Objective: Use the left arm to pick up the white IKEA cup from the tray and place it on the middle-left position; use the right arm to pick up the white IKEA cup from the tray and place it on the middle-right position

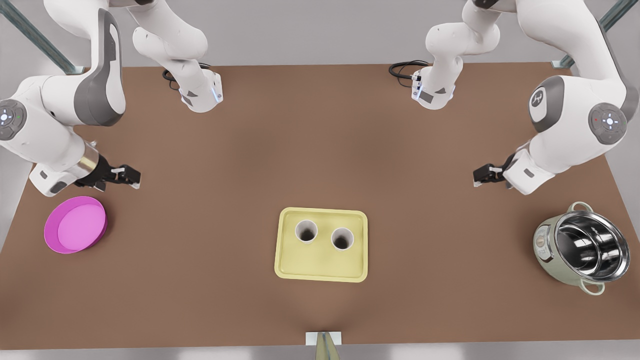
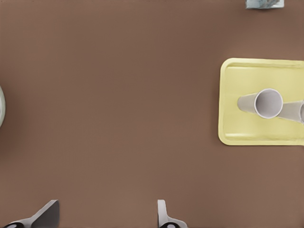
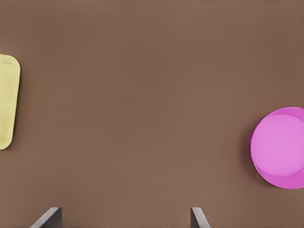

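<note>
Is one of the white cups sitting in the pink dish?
No. Both white cups stand upright on the yellow tray, far from the pink dish.

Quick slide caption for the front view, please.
Two white cups on the yellow tray; left end effector open near the pot, right end effector open near the pink dish.

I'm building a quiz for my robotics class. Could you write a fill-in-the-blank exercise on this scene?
1. The tray holds ___ upright white cups.
2. The dish beside the open right gripper is coloured ___.
3. The open left gripper hovers on the same side of the table as the steel-lined ___.

Missing words: two; pink; pot.
</note>
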Available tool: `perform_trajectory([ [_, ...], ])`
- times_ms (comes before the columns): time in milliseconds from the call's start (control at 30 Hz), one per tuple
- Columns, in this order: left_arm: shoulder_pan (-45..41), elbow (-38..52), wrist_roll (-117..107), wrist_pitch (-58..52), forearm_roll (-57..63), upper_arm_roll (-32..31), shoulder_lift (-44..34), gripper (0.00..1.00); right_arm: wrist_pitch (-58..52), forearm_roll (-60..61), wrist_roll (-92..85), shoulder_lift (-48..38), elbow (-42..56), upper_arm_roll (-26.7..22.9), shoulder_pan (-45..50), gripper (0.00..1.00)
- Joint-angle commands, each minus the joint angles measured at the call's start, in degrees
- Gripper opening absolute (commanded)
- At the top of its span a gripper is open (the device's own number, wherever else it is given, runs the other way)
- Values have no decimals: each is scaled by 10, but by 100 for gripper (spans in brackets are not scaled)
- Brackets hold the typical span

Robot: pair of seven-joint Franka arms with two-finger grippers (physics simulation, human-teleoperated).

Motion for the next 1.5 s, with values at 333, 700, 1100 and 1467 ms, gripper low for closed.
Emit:
perform_trajectory([
  [333, -207, 89, -239, 138, 18, -4, 174, 100, 111, -30, 239, 151, 60, 13, 213, 100],
  [700, -271, 227, -331, 345, 45, 12, 401, 100, 290, -29, 575, 428, 271, 11, 338, 100],
  [1100, -269, 119, -272, 347, 77, 8, 369, 100, 291, -73, 583, 466, 235, 4, 356, 100],
  [1467, -282, 126, -292, 403, 78, 6, 413, 80, 304, -74, 584, 482, 225, 4, 361, 43],
])
